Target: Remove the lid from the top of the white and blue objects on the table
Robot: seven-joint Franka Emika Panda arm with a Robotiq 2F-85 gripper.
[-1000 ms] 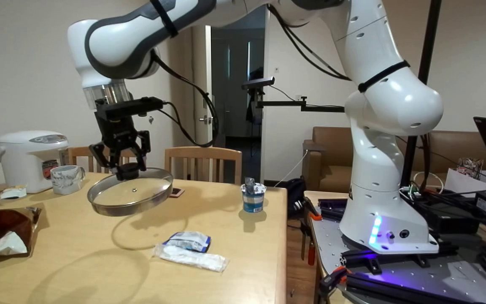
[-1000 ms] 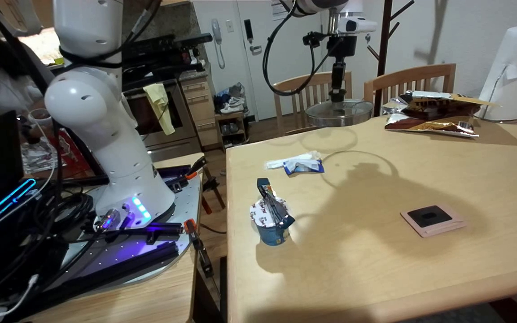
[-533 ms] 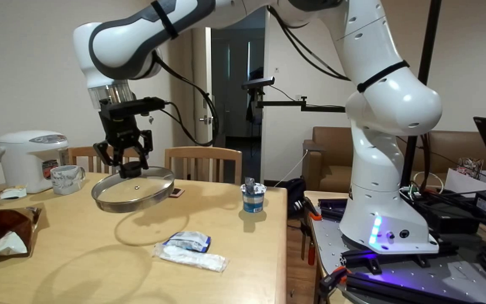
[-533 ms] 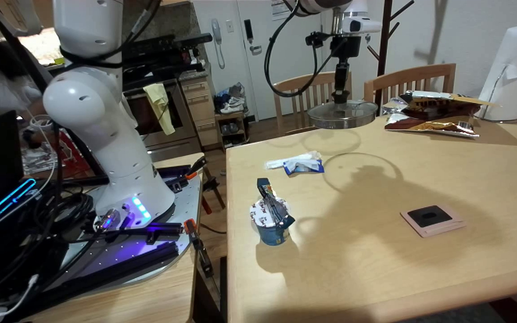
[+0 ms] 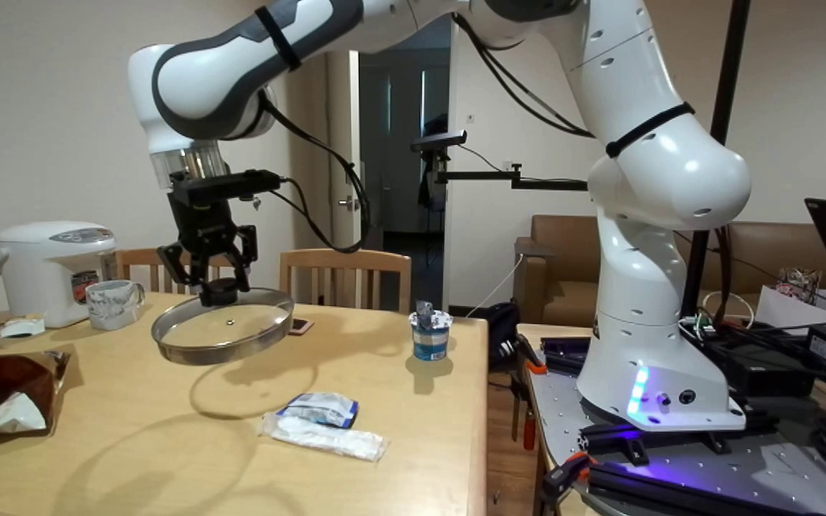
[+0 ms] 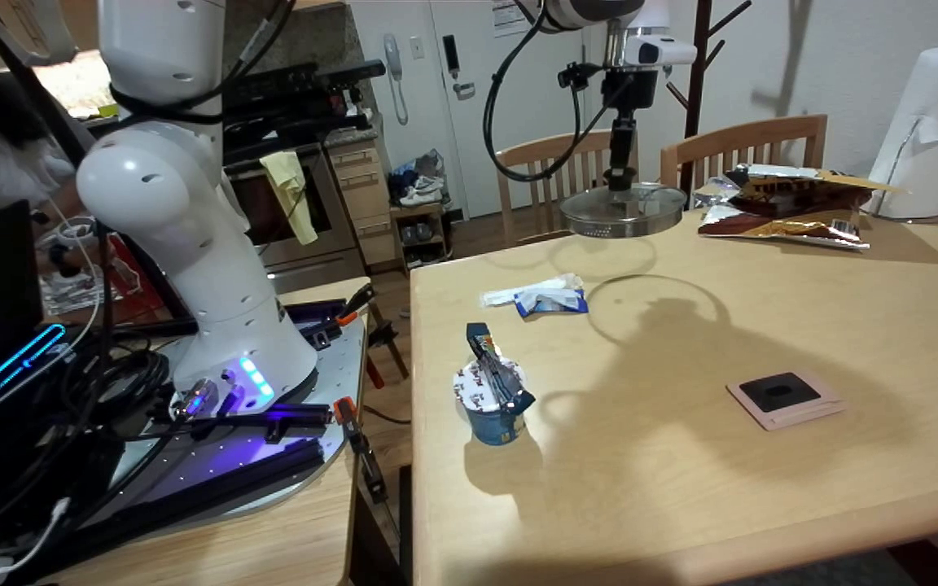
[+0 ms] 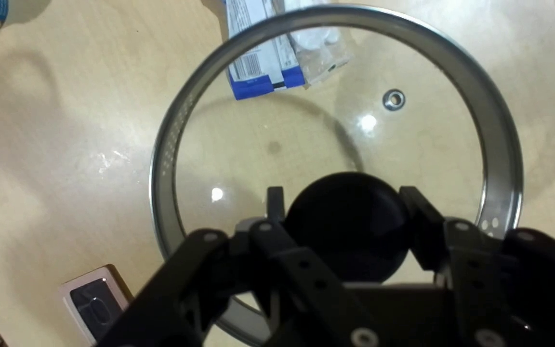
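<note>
My gripper (image 5: 221,288) is shut on the dark knob of the clear glass lid (image 5: 191,355). In the wrist view the fingers (image 7: 419,217) stand on either side of the round knob (image 7: 347,221). The lid hangs above the table (image 5: 420,466), slightly tilted, and its shadow falls below it. The white and blue packet (image 5: 323,411) and a long white packet (image 5: 327,438) lie uncovered side by side on the table. In an exterior view the lid (image 6: 628,228) is beyond and to the right of the packets (image 6: 550,303). In the wrist view the packet ends show partly through the glass.
A blue and white cup (image 5: 430,344) with a dark wrapper on top stands near the table edge. A pink and black flat item (image 6: 786,400) lies on the table. A mug (image 5: 113,304), a white hot-water pot (image 5: 54,276) and brown foil bags (image 5: 11,394) stand at the far end.
The lid and gripper have shifted only a little: slightly right and down in an exterior view. The packets have not moved. The gripper keeps its hold on the knob.
</note>
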